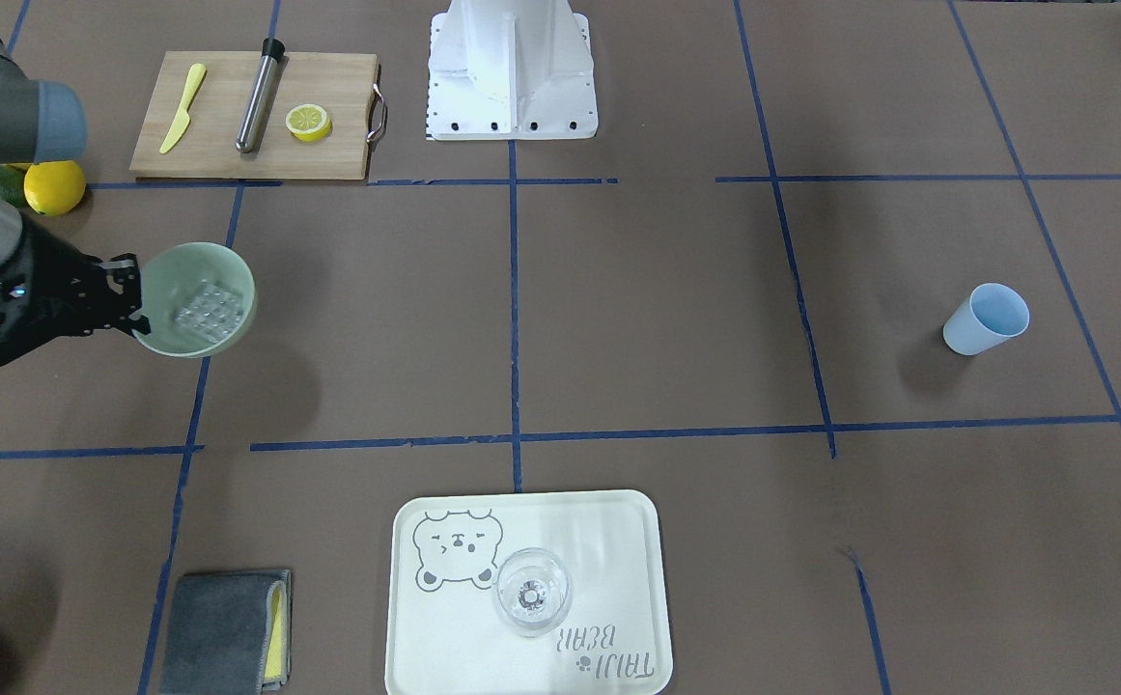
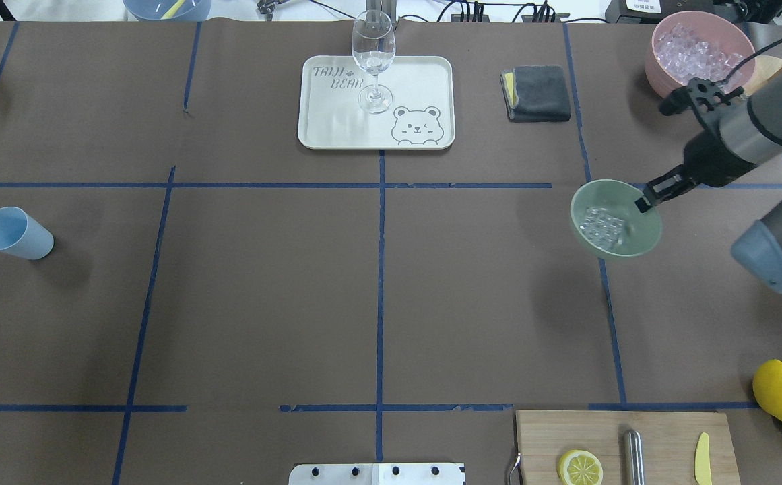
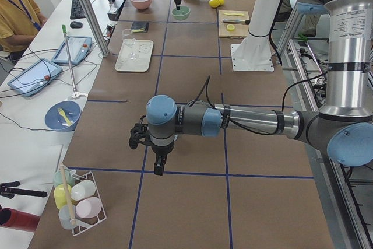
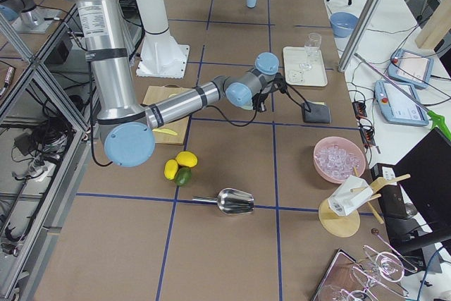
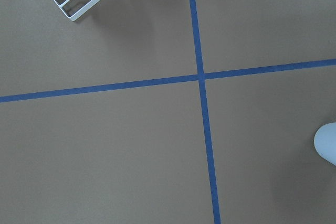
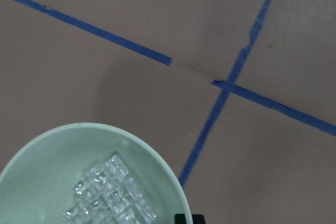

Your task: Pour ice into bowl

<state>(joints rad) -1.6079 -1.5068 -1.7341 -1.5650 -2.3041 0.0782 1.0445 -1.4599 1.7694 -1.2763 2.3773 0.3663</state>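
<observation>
The pale green bowl (image 1: pixel 224 266) hangs above the table on my right side, slightly tilted, its shadow falling on the mat beside it. The ice (image 1: pixel 203 311) lies as a cluster of small clear cubes inside the bowl (image 2: pixel 635 244), and shows close up in the right wrist view as ice (image 6: pixel 113 192) against the bowl wall (image 6: pixel 157 166). My right gripper (image 2: pixel 646 202) is shut on the bowl's rim. The light blue cup (image 2: pixel 15 234) stands far off on my left side. My left gripper (image 3: pixel 158 170) shows only in the exterior left view; I cannot tell whether it is open or shut.
A pink tub of ice (image 2: pixel 697 50) stands at the far right corner, a grey cloth (image 2: pixel 539 92) beside it. A white tray (image 2: pixel 337 131) holds a wine glass (image 2: pixel 372 60). A cutting board (image 2: pixel 660 431) carries a lemon slice, steel rod and yellow knife; whole lemons (image 2: pixel 778 389) lie nearby.
</observation>
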